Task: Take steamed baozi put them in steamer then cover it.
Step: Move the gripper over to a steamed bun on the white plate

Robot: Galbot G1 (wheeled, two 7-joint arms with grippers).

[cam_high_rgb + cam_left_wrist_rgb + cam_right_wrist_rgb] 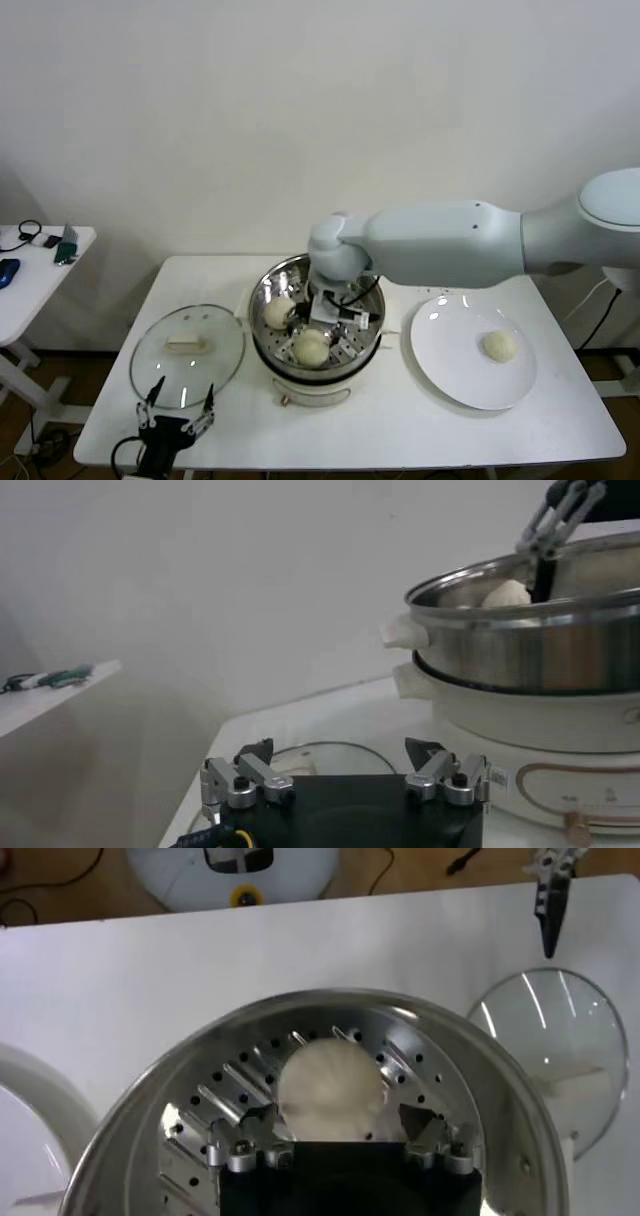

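The steamer point(316, 372) stands mid-table, its perforated tray point(440, 1083) showing in the right wrist view. Two baozi point(279, 312) point(312, 346) lie in it. My right gripper point(338, 318) reaches down inside the steamer, open; in its wrist view a baozi point(332, 1093) rests on the tray between the spread fingertips point(262, 1118), with a gap on each side. One more baozi point(499, 345) lies on the white plate point(455, 375). The glass cover point(188, 350) lies flat left of the steamer. My left gripper point(178, 420) waits open at the front edge near the cover point(320, 755).
A small side table point(40, 262) with cables and small items stands far left. The steamer's side handle point(404, 632) sticks out toward my left gripper point(340, 755). Bare tabletop point(400, 425) lies in front of the steamer and plate.
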